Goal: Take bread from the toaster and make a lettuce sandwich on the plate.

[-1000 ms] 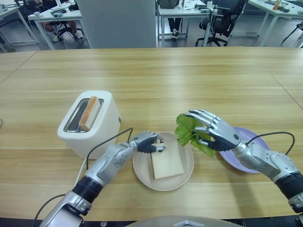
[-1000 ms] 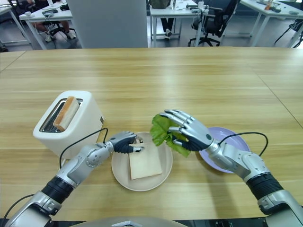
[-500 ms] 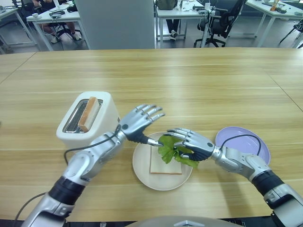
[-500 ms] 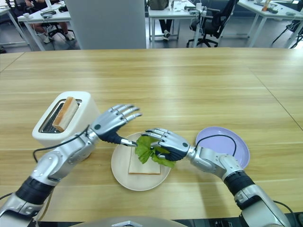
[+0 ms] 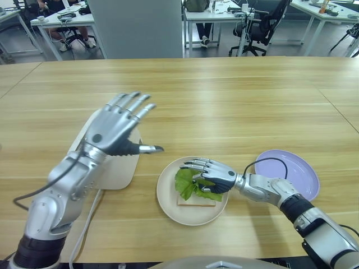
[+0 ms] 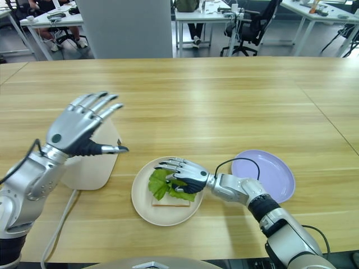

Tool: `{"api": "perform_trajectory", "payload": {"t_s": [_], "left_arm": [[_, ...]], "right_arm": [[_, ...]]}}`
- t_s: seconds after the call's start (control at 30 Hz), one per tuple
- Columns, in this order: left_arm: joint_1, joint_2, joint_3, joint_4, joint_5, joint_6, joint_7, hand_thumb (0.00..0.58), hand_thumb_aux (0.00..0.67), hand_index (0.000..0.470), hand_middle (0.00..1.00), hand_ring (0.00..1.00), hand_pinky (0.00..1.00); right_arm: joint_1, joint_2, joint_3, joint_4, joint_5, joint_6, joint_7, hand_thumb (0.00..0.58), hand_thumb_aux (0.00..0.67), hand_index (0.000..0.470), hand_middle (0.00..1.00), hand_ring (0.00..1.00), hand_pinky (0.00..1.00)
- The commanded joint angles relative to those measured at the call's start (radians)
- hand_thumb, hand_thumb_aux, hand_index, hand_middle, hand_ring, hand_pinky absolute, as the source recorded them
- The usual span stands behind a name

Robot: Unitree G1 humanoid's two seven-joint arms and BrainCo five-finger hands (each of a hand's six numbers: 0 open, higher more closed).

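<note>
A white toaster (image 5: pixel 119 168) stands at the left, its slot hidden behind my left hand (image 5: pixel 119 128), which is raised above it with fingers spread and holds nothing. On the beige plate (image 5: pixel 167 206) lies a slice of bread (image 5: pixel 197 201) with a green lettuce leaf (image 5: pixel 186 184) on top. My right hand (image 5: pixel 214 175) rests low over the plate, fingers curled on the lettuce and holding it against the bread.
An empty purple plate (image 5: pixel 294 172) sits right of the beige one, behind my right forearm. The toaster's white cord (image 5: pixel 84 224) runs toward the table's near edge. Desks and office chairs stand beyond the table's far edge.
My left hand has risen from beside the plate to above the toaster, opening wide. My right hand has brought the lettuce leftward and down onto the bread.
</note>
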Motion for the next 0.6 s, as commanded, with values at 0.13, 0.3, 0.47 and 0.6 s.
{"api": "perform_trajectory", "payload": {"t_s": [0.13, 0.3, 0.47, 0.6], "left_arm": [[0.035, -0.016, 0.055, 0.100, 0.083, 0.191, -0.080, 0.000, 0.000, 0.000, 0.00, 0.00, 0.00], [0.052, -0.001, 0.021, 0.166, 0.158, 0.290, -0.155, 0.000, 0.000, 0.000, 0.00, 0.00, 0.00], [0.030, 0.008, -0.017, 0.200, 0.206, 0.337, -0.181, 0.000, 0.000, 0.000, 0.00, 0.00, 0.00], [0.008, -0.004, -0.062, 0.222, 0.192, 0.345, -0.204, 0.023, 0.013, 0.009, 0.00, 0.00, 0.00]], "right_arm": [[-0.009, -0.006, 0.024, 0.016, -0.055, 0.056, -0.062, 0.523, 0.460, 0.316, 0.00, 0.00, 0.00], [-0.009, -0.012, 0.028, 0.009, -0.060, 0.071, -0.070, 0.148, 0.092, 0.063, 0.00, 0.00, 0.00], [-0.006, -0.019, 0.026, -0.001, -0.059, 0.077, -0.072, 0.000, 0.000, 0.000, 0.00, 0.00, 0.00], [0.001, -0.028, 0.019, -0.021, -0.051, 0.078, -0.068, 0.000, 0.000, 0.000, 0.00, 0.00, 0.00]]}}
